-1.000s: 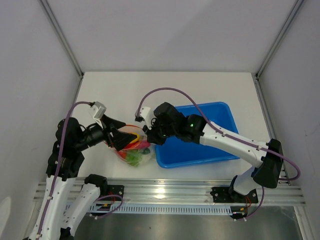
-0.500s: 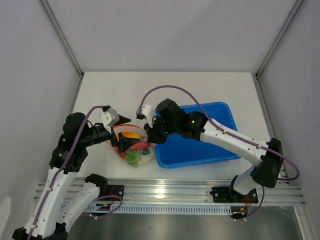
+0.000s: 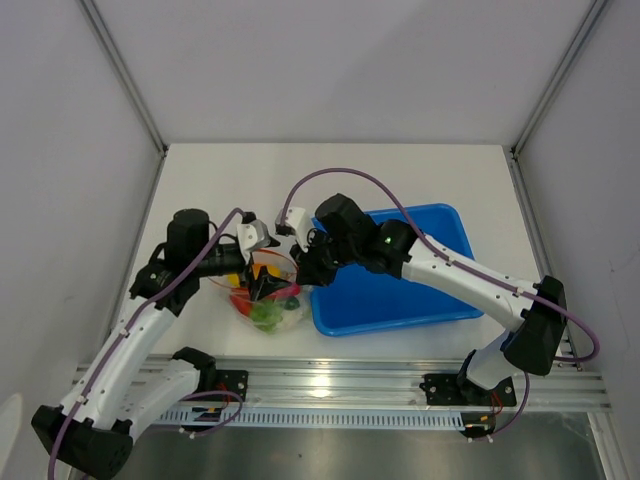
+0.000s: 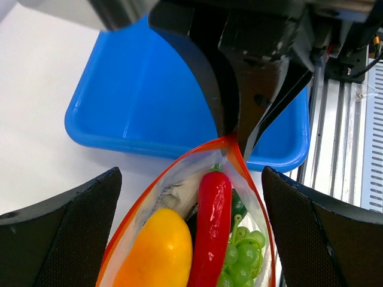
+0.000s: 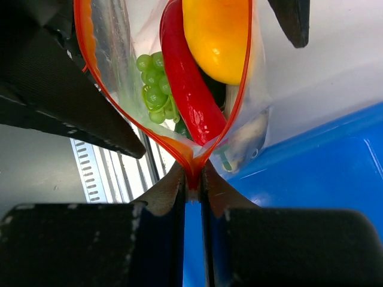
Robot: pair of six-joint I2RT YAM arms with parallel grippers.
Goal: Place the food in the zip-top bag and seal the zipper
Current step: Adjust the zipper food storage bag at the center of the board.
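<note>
White bench, blue tray on the right. Over the last second the left arm has swung in over the zip-top bag. Left end effector is spread wide, straddling the mouth. Right end effector is clamped on the zipper corner. Food is inside and the mouth still gapes. Sealing likely comes next.

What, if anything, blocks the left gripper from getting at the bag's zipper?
Likely nothing, so yes: the left gripper is open astride the bag, the zipper bare between its jaws; the right gripper pinches only one end.
</note>
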